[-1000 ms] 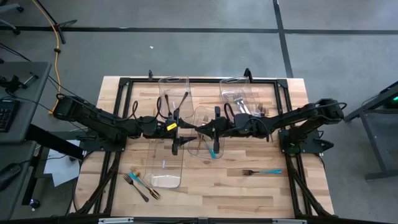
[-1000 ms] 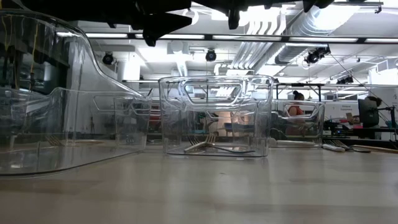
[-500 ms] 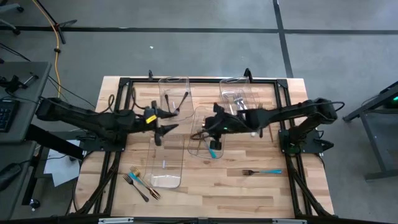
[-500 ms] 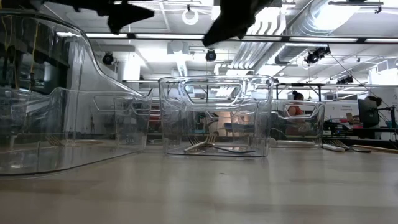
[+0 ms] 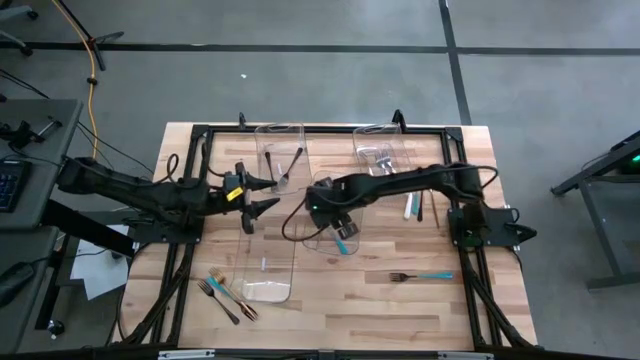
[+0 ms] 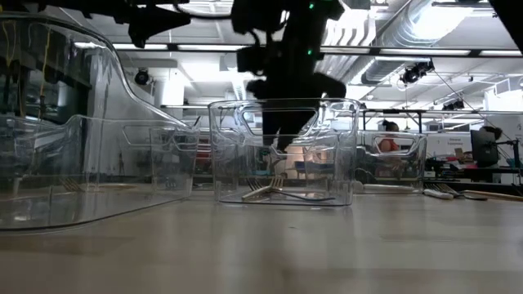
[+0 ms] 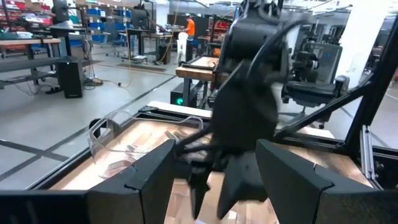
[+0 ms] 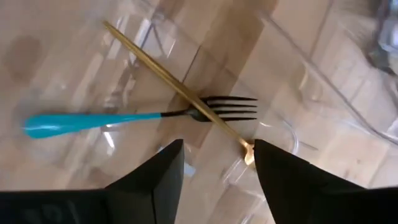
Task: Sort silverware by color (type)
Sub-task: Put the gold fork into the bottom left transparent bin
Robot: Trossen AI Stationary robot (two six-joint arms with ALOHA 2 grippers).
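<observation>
Now the right gripper (image 5: 322, 207), mid frame, has opened partway over the middle bin (image 5: 330, 215), dropping the teal-handled fork (image 8: 134, 116). Left gripper (image 5: 262, 195) waits, part open too.

The pale wooden butcher-block desk (image 5: 340, 305) carries four clear rectangular plastic bins: a far-left bin (image 5: 280, 150), a long near-left bin (image 5: 265, 262), a centre bin (image 5: 330, 212) and a far-right bin (image 5: 383, 152). A teal-handled fork (image 5: 421, 276) lies bare at near right; several mixed forks (image 5: 226, 295) lie at near left.
</observation>
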